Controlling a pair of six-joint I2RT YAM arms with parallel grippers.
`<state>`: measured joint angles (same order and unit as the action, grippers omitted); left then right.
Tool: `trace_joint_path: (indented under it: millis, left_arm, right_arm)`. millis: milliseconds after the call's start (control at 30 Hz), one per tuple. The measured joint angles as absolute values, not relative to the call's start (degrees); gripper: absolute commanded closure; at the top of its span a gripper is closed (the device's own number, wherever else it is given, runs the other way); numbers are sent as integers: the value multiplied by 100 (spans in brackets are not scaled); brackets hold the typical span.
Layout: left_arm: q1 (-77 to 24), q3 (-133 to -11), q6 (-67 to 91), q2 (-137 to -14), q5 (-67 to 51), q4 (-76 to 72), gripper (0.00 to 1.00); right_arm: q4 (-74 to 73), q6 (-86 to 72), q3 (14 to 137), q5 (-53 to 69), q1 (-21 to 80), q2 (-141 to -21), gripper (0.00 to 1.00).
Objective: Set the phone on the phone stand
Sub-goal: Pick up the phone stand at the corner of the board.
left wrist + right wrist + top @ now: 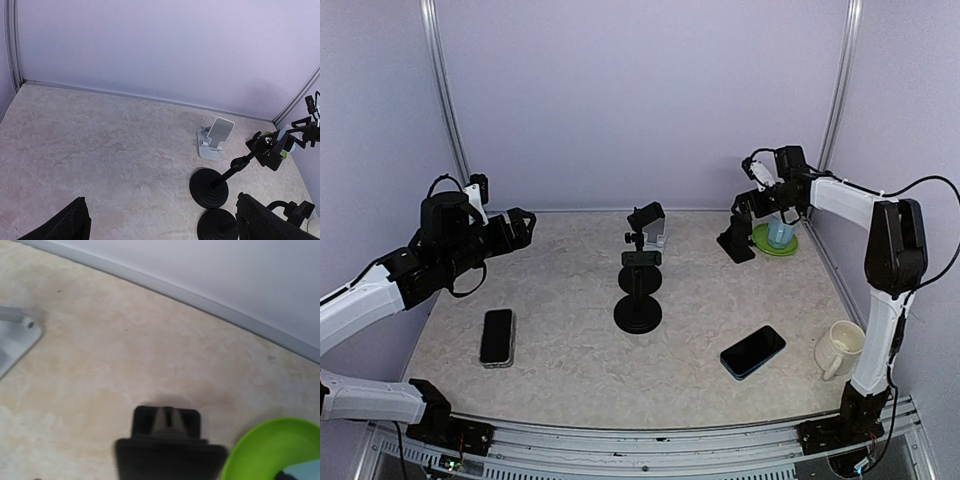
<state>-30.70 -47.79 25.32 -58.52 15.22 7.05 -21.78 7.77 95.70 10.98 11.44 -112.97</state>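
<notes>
Left claw (pixel 525 228) hovers over the worktop's (pixel 560 290) left side, fingers (pixel 70 225) spread wide with nothing between them. Left phone (pixel 497 337) lies flat near the front-left, well apart from that claw. At centre are the black round-base stands (pixel 638 300), with the white folding stand (pixel 215 137) just behind; nothing sits on any of them. Right phone (pixel 753 351) lies flat front-right. Right claw (pixel 735 243) is at the back right, pointed down, open and empty, just beside the green plate (pixel 788 248) carrying a blue cup (pixel 780 233). Cream mug (pixel 840 348) stands at the right edge.
</notes>
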Motion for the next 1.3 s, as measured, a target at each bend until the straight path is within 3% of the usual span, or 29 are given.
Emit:
trace_joint_path:
  millis: [867, 1033, 1300]
  left_arm:
    - [-3070, -4759, 2532, -5867, 1522, 685, 1]
    - [-3070, -4759, 2532, -5885, 1522, 685, 1]
    - [-3070, -4759, 2532, -5889, 1525, 685, 1]
  right_arm:
    - [-2029, 766, 10003, 1066, 1037, -12237, 1]
    - [-1979, 766, 10141, 1028, 1037, -12363, 8]
    - [-1938, 676, 10147, 1140, 1037, -12381, 34]
